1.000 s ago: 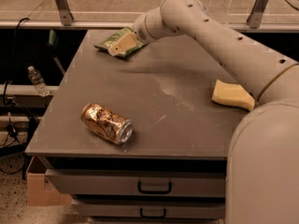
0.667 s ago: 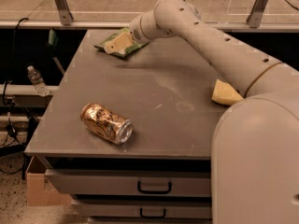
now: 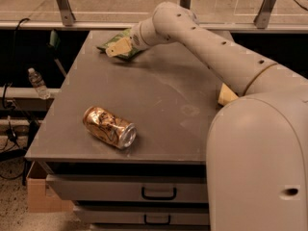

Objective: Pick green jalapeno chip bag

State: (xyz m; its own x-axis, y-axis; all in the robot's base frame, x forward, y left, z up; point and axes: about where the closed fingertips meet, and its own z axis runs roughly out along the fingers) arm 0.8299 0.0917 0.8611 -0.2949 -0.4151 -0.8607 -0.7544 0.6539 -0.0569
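Note:
The green jalapeno chip bag [image 3: 109,44] lies flat at the far left corner of the grey table [image 3: 163,90]. My gripper [image 3: 118,47] is down on top of the bag, and its pale end covers the bag's middle. My arm reaches to it from the right, across the far edge of the table. Only the bag's green edges show around the gripper.
A gold-brown drink can [image 3: 109,127] lies on its side near the front left. A pale yellow sponge block [image 3: 224,95] is mostly hidden behind my arm at the right. Drawers [image 3: 159,193] sit below the table. A water bottle [image 3: 37,83] and a cardboard box [image 3: 41,194] are at the left.
My arm and body fill more of the right side and hide more of the sponge. The gripper stays on the bag at the far left corner. The can has not moved.

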